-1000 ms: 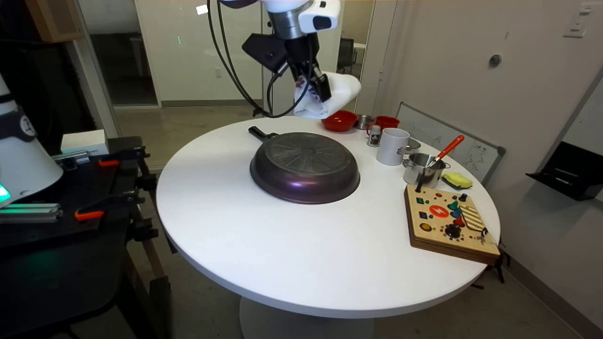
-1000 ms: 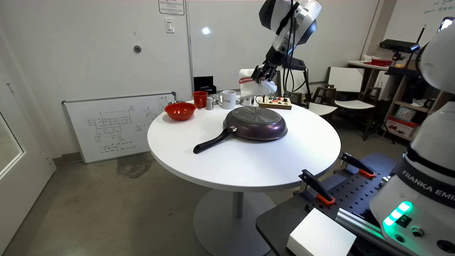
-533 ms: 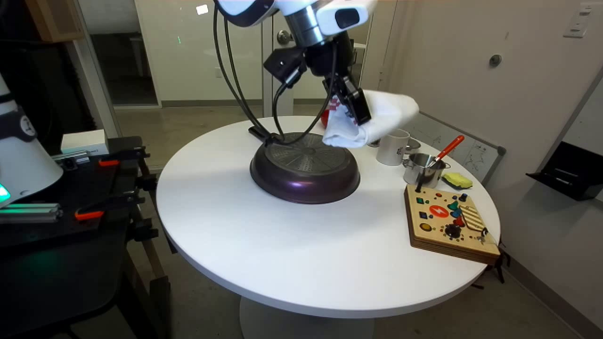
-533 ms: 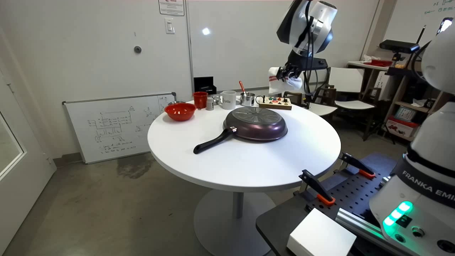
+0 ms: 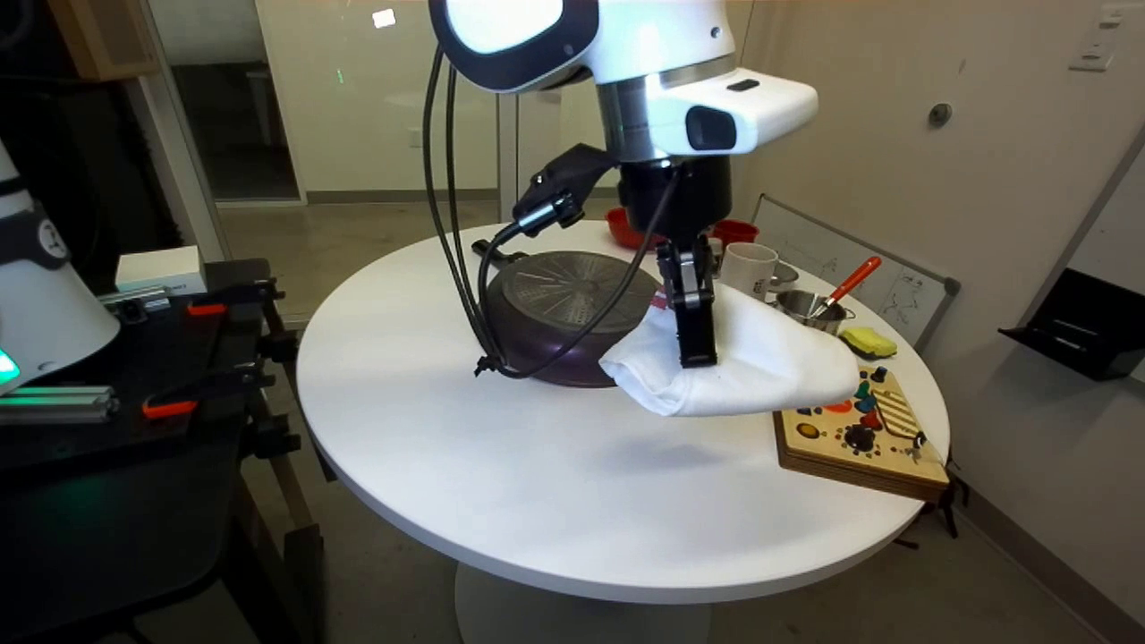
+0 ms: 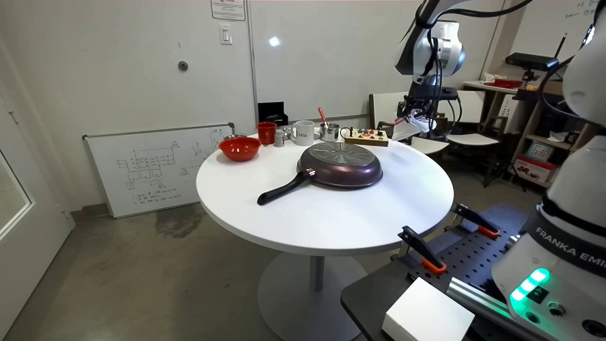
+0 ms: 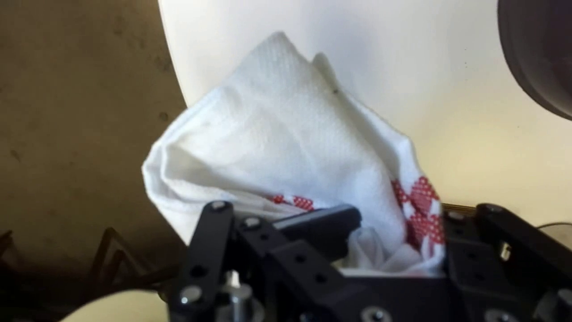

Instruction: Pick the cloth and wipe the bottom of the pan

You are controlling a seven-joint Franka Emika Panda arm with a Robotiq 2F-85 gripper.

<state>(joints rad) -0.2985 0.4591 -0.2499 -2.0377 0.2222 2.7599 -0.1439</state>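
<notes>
Cloth (image 5: 759, 365), pinched between closed jaws, hangs aloft, apart from the inverted pan (image 6: 340, 166), on the side opposite its handle (image 6: 284, 190); picking is complete, while wiping seemingly remains to be done.

We see a round white pedestal table (image 6: 393, 210) in an exterior view. Near its middle a frying pan (image 6: 340, 155) lies bottom up, handle (image 6: 281, 191) toward eight o'clock. Beyond it we find a red bowl (image 6: 240, 150) at ten, red cup (image 6: 266, 134) and shaker (image 6: 279, 139) at eleven, white mug (image 6: 305, 134) and steel pot (image 6: 329, 134) near twelve, and a wooden knob board (image 6: 367, 141) at one. In an exterior view a yellow sponge (image 5: 868, 342) lies just beside the board.
</notes>
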